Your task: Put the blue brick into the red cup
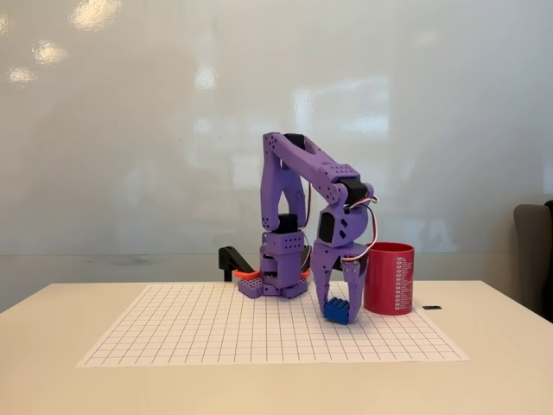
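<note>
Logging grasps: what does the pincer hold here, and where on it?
The pincer is closed around the blue brick, fingers on its sides, low at the gridded mat beside the red cup.

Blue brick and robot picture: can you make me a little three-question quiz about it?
1. True or false: the blue brick is already inside the red cup.
2. In the fixed view, the cup stands on which side of the brick? A) left B) right
3. Fill in: the end effector of the purple arm reaches down over the ____ paper sheet.

Key: 1 false, it sits low on the sheet between the fingers. 2 B. 3 gridded.
</note>
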Robot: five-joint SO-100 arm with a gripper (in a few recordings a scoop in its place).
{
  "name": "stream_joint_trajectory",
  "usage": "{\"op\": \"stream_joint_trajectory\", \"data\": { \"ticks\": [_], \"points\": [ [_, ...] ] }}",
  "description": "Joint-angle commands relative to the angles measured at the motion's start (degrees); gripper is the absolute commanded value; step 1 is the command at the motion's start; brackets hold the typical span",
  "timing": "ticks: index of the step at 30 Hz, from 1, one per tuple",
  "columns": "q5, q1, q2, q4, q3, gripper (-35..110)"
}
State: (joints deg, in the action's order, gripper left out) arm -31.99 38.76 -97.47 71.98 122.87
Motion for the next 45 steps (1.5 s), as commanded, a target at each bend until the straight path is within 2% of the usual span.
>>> {"op": "stream_joint_trajectory", "data": {
  "ticks": [1, 5, 10, 20, 35, 43, 44, 45],
  "points": [
    [-3.8, -2.5, -0.4, 7.4, -18.4, -1],
    [-4.0, -2.6, -0.8, 8.8, -32.1, -1],
    [-4.7, 1.1, -6.2, 9.4, -35.8, -1],
    [-0.7, 14.5, -18.1, 26.4, -38.4, -1],
    [13.2, 32.3, -19.6, 26.4, -29.6, -1],
    [13.7, 33.3, -17.2, 26.4, -29.4, -1],
    [13.7, 33.0, -17.0, 26.4, -29.4, 1],
    [13.4, 32.6, -16.8, 26.4, -28.9, 9]
  ]
}}
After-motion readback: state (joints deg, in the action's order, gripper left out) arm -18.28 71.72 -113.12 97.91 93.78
